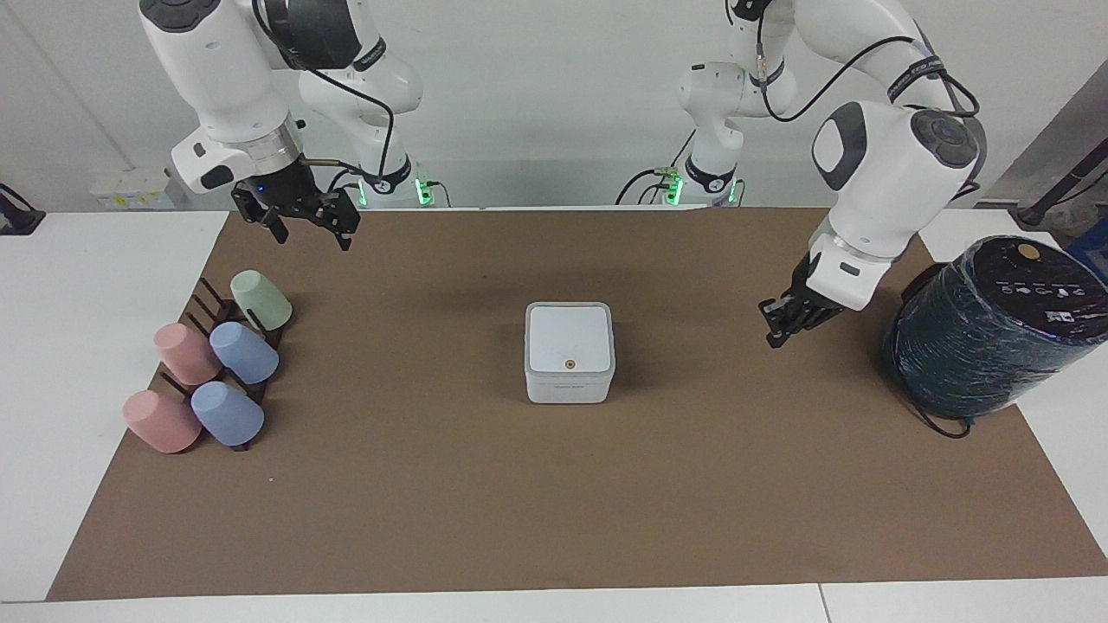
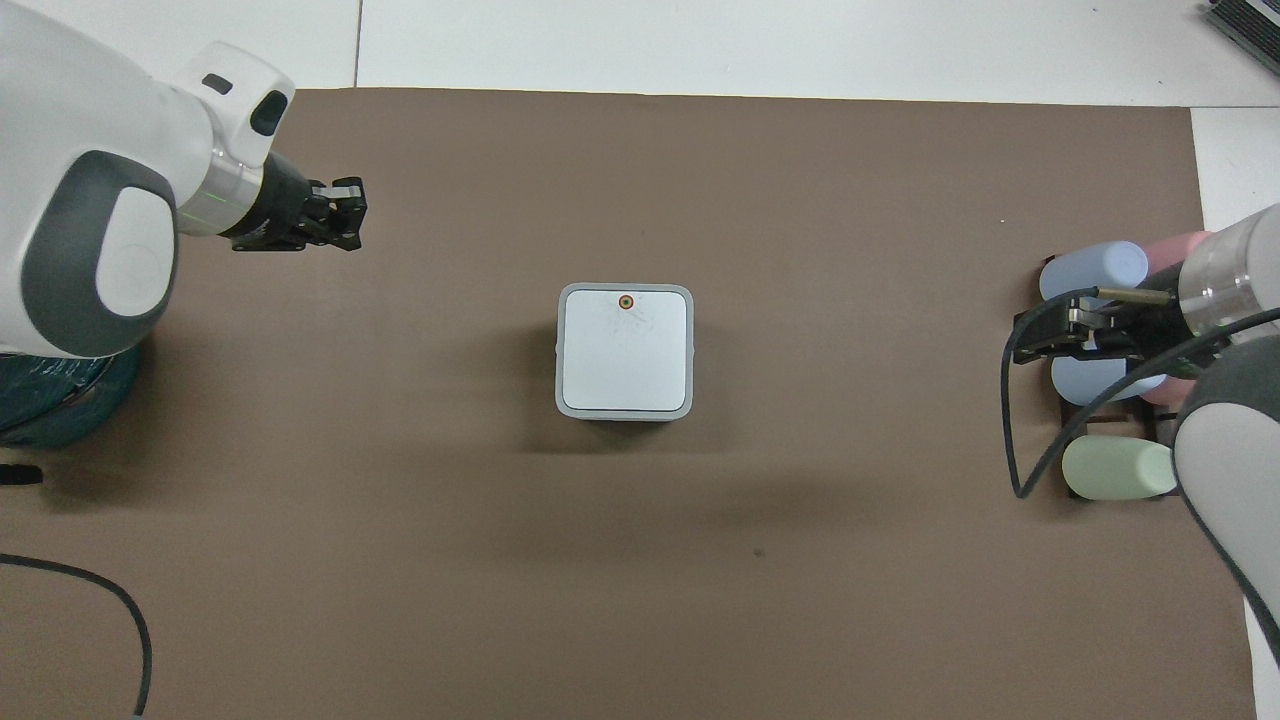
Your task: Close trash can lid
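Observation:
The small white trash can (image 1: 569, 385) (image 2: 624, 413) stands in the middle of the brown mat. Its square white lid (image 1: 570, 336) (image 2: 625, 355), with an orange-brown dot on top, lies flat on the can. My left gripper (image 1: 773, 338) (image 2: 352, 214) is shut and holds nothing. It hangs over the bare mat between the can and the dark teal cylinder, well apart from the can. My right gripper (image 1: 313, 239) (image 2: 1026, 340) waits open and empty above the cup rack at the right arm's end of the table.
Several pastel cups (image 1: 244, 352) (image 2: 1092, 268) lie on a dark rack at the right arm's end. A large dark teal wrapped cylinder (image 1: 987, 337) (image 2: 50, 400) with a trailing cable stands at the left arm's end. The brown mat (image 1: 519, 502) covers most of the table.

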You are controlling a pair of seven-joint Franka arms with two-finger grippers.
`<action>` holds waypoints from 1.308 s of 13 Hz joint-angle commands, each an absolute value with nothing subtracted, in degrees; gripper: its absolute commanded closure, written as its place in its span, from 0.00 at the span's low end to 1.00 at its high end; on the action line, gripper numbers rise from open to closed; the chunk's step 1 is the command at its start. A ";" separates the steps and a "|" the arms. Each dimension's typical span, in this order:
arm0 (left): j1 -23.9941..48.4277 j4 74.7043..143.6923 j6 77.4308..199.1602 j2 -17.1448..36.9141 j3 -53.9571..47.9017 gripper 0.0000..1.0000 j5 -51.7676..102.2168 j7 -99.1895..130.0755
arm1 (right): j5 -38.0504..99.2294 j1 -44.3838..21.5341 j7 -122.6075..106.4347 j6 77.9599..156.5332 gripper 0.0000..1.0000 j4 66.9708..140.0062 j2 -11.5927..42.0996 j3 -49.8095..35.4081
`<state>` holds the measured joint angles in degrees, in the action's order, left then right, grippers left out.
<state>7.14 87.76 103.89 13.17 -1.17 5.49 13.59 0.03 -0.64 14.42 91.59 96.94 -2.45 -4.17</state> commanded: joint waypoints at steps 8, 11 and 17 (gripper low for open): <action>2.11 87.80 91.33 5.98 -2.02 0.85 1.23 6.24 | 1.32 -0.44 12.92 92.64 0.00 98.00 -3.08 -4.04; 2.72 87.80 89.83 4.22 -2.55 0.71 1.32 6.41 | 1.41 -0.44 12.92 92.64 0.00 98.00 -3.16 -4.04; 0.88 88.15 93.51 3.25 -5.09 0.00 1.14 5.63 | 1.41 -0.44 12.92 92.64 0.00 98.00 -3.08 -4.04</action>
